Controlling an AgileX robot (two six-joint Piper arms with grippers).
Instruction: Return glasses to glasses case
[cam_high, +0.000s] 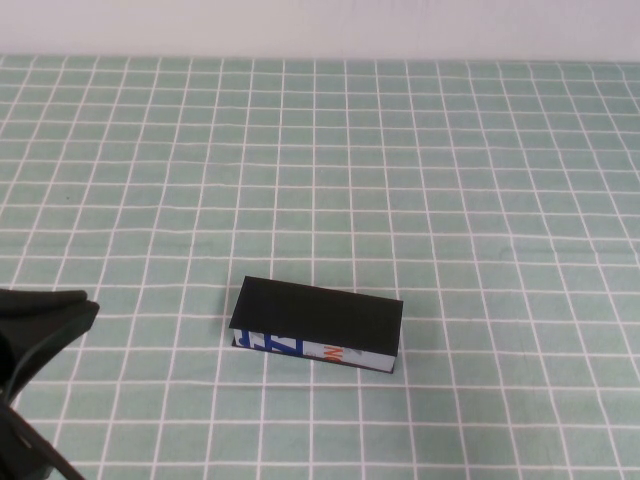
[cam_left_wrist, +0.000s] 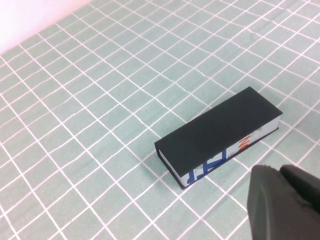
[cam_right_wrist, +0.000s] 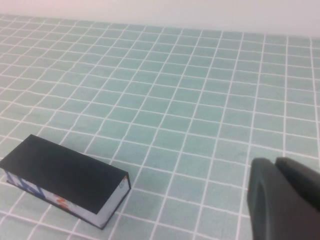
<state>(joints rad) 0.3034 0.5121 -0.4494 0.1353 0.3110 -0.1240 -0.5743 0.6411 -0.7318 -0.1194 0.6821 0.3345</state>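
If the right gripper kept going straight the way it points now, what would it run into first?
Probably nothing but the green checked tablecloth. The right gripper, shut, points past the closed rectangular black glasses case, which lies off to one side. The left gripper is parked at the near left. Depth is uncertain.

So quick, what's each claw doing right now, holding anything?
Left claw: raised above the table's near left, apart from the closed glasses case; shut, empty.
Right claw: shut, empty, beside the case.
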